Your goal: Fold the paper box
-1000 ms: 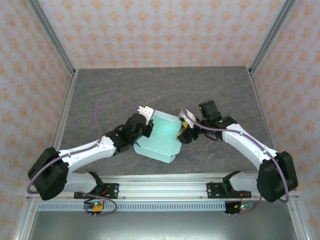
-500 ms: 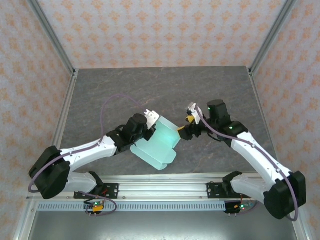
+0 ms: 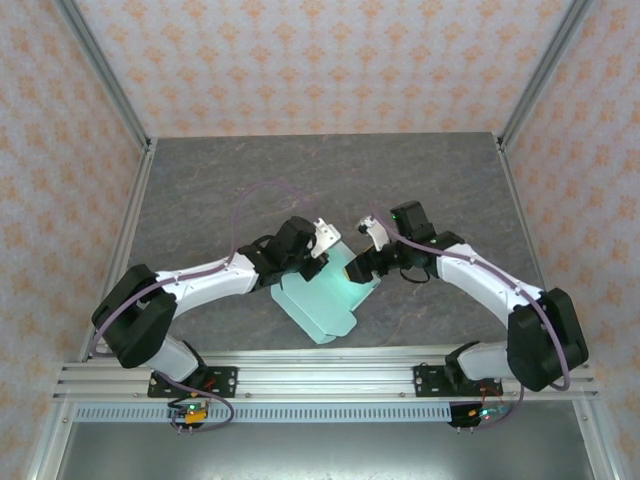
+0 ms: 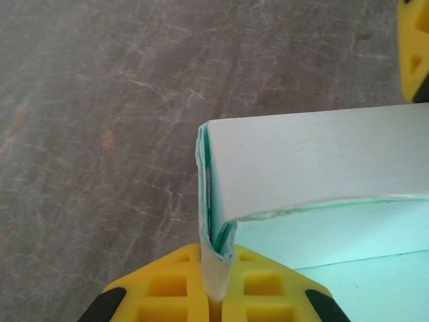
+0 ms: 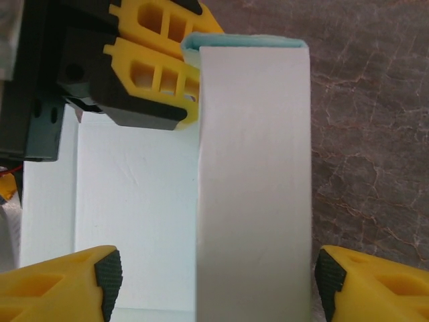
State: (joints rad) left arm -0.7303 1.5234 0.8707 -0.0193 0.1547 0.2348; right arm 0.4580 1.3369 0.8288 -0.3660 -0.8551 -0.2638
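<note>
Paper box (image 3: 322,298) at the front middle of the grey table (image 3: 440,180), between both arms, partly folded with one panel raised. Left gripper (image 4: 218,295) pinched tight on the upright card edge. Right gripper (image 5: 214,275) spread wide, one finger at each side of the raised panel, not clamping it.

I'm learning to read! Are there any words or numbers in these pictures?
None: no word, number or label can be read anywhere.
The paper box is plain mint card.
The left hand and right hand have bare yellow fingers.
The walls bear just an orange ornament pattern.
</note>
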